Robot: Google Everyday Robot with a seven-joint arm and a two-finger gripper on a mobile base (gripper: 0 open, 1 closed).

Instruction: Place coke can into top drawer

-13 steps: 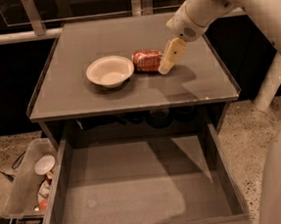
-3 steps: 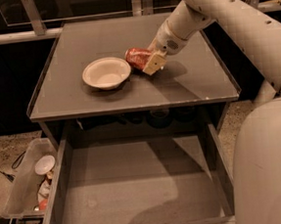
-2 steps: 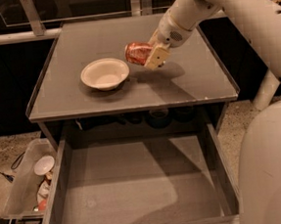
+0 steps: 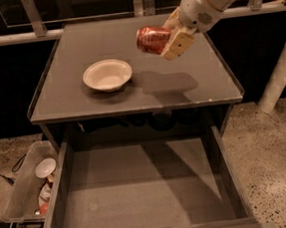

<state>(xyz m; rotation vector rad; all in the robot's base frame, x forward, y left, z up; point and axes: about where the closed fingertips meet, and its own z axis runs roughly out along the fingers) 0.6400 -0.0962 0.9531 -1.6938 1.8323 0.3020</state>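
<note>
The coke can [image 4: 151, 39] is red with whitish markings and lies sideways in my gripper [image 4: 172, 37], held in the air above the grey cabinet top. The gripper is shut on the can's right end, its cream fingers [image 4: 177, 42] on either side of it. The white arm comes in from the upper right. The top drawer [image 4: 148, 225] is pulled open below the cabinet's front edge, a wide shallow grey box with nothing in it. The can hangs over the cabinet top, behind the drawer.
A cream-white round bowl [image 4: 107, 74] stands on the cabinet top [image 4: 191, 89], left of the can. A translucent plastic bin [image 4: 24, 189] with small items sits left of the drawer. A white post [image 4: 279, 71] stands at the right.
My gripper closed on the can lying next to the bowl, lifted it off the cabinet top, and now holds it higher in the air.
</note>
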